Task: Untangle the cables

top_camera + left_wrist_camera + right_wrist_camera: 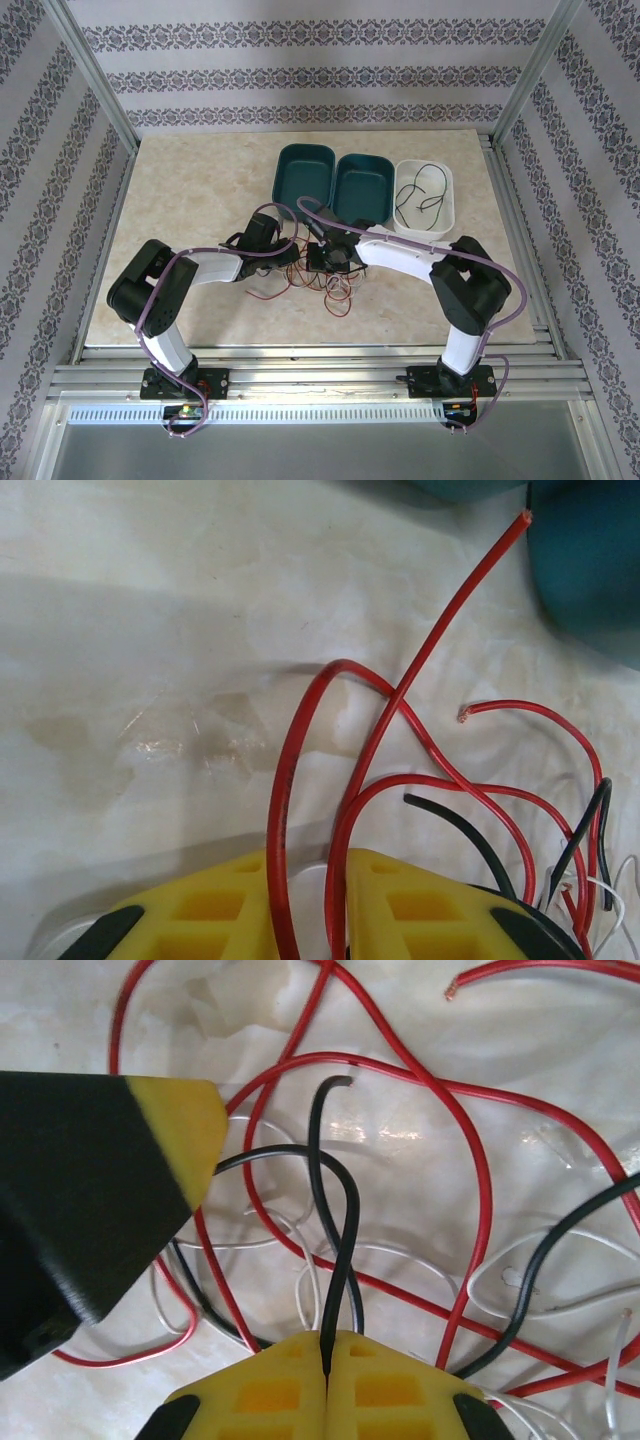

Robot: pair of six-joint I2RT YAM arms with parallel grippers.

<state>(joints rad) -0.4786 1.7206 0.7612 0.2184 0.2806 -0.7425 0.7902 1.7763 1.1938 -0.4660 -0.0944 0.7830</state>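
Right wrist view, nearest first: right end effector (327, 1352) clamped flat on one black cable (352, 1220), yellow fingers pressed together with no gap, the strand rising from the pinch in a narrow loop. Just beyond, red strands (487, 1195) and white strands (540, 1310) crossing over and under it on the bench (560, 1050).

Left wrist view: left end effector (308, 880) with fingers apart, two red strands running up through the gap, not visibly pinched.

Top external view, farther out: the cables (325, 285) heaped mid-bench between both arms, red loops spilling toward the near edge. Past the heap, two teal trays (305, 170) side by side. Next to them a white tray (425, 228), with a single black wire (425, 200) lying inside.

Judged progress: early. One wire sorted out, by the look of it. The knot of red, black and white yet to be parted, with the clamped black cable the likely next to be drawn free.
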